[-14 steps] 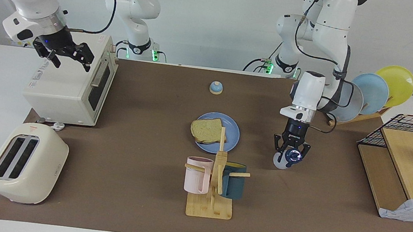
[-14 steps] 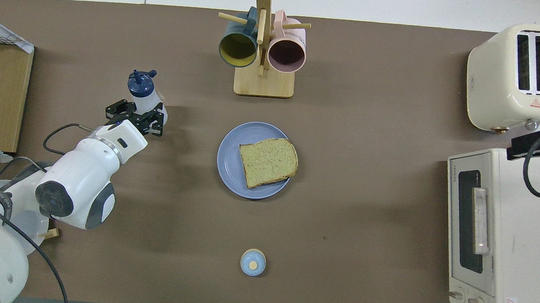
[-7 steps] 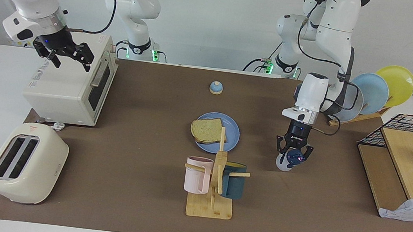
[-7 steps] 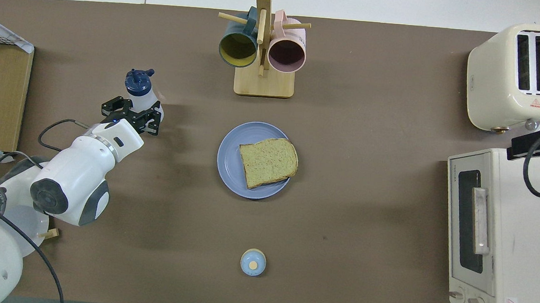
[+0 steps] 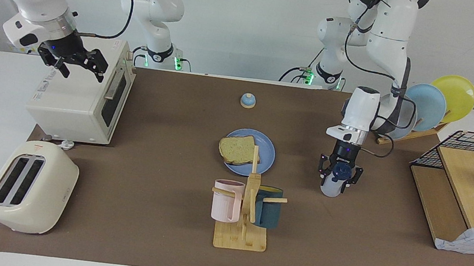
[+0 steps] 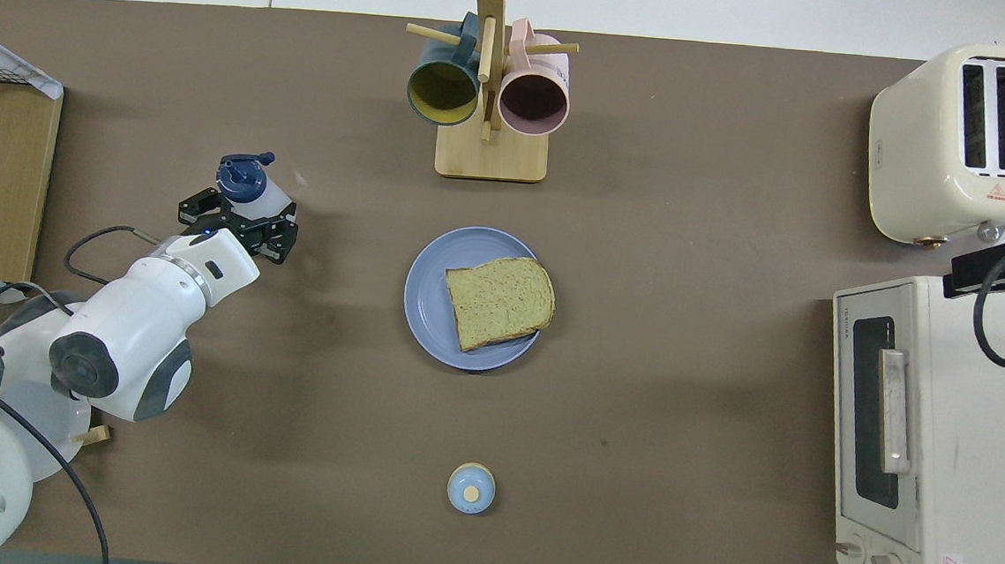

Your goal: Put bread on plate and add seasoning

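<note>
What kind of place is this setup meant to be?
Likely a mock kitchen in a robot lab: a toaster, a toaster oven and a mug rack on a table between two arms.

Plain medium-blue plate (image 5: 267,152), yellow-green brown-crusted bread (image 5: 237,149), navy-capped translucent white seasoning (image 5: 331,186).

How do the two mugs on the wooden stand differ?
The pink mug is pale; the teal mug is dark, with a yellow-green inside. The pink mug hangs toward the right arm's end, the teal mug toward the left arm's. Both hang on the wooden stand.
</note>
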Tool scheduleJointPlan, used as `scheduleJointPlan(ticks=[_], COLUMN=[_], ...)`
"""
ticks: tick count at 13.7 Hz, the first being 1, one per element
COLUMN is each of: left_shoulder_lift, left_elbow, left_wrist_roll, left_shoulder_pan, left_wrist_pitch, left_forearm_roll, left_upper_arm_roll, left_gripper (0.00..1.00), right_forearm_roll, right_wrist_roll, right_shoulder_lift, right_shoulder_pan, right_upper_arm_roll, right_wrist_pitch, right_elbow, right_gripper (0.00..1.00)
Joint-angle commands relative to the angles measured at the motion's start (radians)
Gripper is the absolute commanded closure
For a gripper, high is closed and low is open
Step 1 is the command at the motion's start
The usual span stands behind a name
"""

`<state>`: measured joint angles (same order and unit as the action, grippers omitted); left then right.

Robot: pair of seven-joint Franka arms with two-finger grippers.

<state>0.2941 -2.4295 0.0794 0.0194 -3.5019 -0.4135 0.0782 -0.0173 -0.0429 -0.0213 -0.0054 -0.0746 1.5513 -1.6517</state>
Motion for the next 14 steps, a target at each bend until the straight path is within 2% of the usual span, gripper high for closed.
scheduleJointPlan(ticks=[1,3,4,9,14], left_shoulder_lift=[-0.012,-0.013,-0.013,-0.033,-0.105], left_elbow=[-0.025,-0.026,-0.028,-0.051,-0.112], left_wrist_roll=[-0.006,-0.004,-0.004,-0.001,0.002], left_shoulder_pan=[-0.022,-0.022,-0.022,-0.027,-0.044], left_wrist_pitch=[-0.006,-0.006,-0.006,-0.006,-0.005], left_forearm_roll=[-0.031,-0.031,-0.031,-0.034,-0.034], left_upper_arm_roll=[0.006,0.006,0.006,0.006,0.005], left_gripper=[0.22,0.13,0.0,0.0,0.0], right_forearm_roll=[-0.001,-0.001,-0.001,-0.001,-0.001], right_wrist_roll=[-0.025,-0.025,-0.025,-0.025,-0.025], right_shoulder_lift=[-0.009,-0.009,-0.009,-0.009,-0.009], right_shoulder_pan=[-0.007,-0.007,-0.007,-0.007,-0.007], right_upper_arm_roll=[0.004,0.004,0.004,0.004,0.004], right_wrist_pitch=[0.01,0.01,0.01,0.01,0.01], right_elbow=[-0.014,-0.014,-0.014,-0.014,-0.014], right_gripper=[0.0,0.0,0.0,0.0,0.0])
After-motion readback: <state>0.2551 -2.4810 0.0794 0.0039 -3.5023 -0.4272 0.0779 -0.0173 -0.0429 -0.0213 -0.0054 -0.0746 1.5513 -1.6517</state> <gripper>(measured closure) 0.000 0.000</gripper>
